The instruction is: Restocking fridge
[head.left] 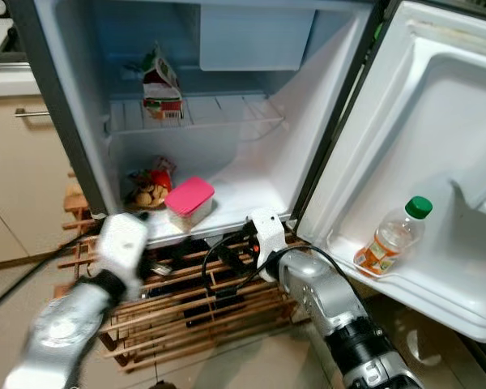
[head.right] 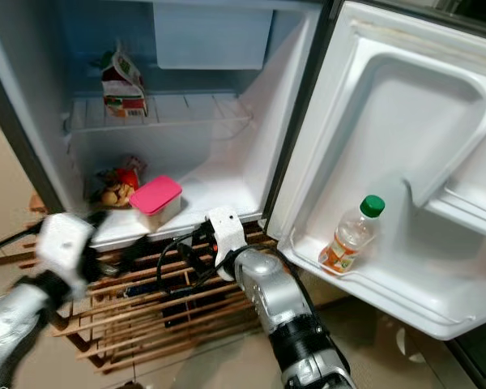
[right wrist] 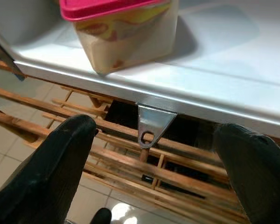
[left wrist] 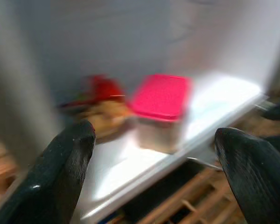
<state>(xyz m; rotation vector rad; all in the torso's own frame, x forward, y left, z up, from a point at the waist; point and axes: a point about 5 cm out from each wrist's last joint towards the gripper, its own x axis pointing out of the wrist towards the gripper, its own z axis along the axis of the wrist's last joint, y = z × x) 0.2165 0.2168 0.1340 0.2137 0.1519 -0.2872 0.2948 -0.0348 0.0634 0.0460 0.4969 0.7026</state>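
1. Both arms were silver metal cylinders with black ribbed joints nearer the body.
2. Each wrist carried a white boxy block.
3. Black cables looped beside the right wrist block.
4. The left gripper and right gripper had thick, rounded, glossy black fingers.

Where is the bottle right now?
The bottle stands in the open fridge door's bottom shelf, on the robot's right, apart from the pink-lidded box inside.
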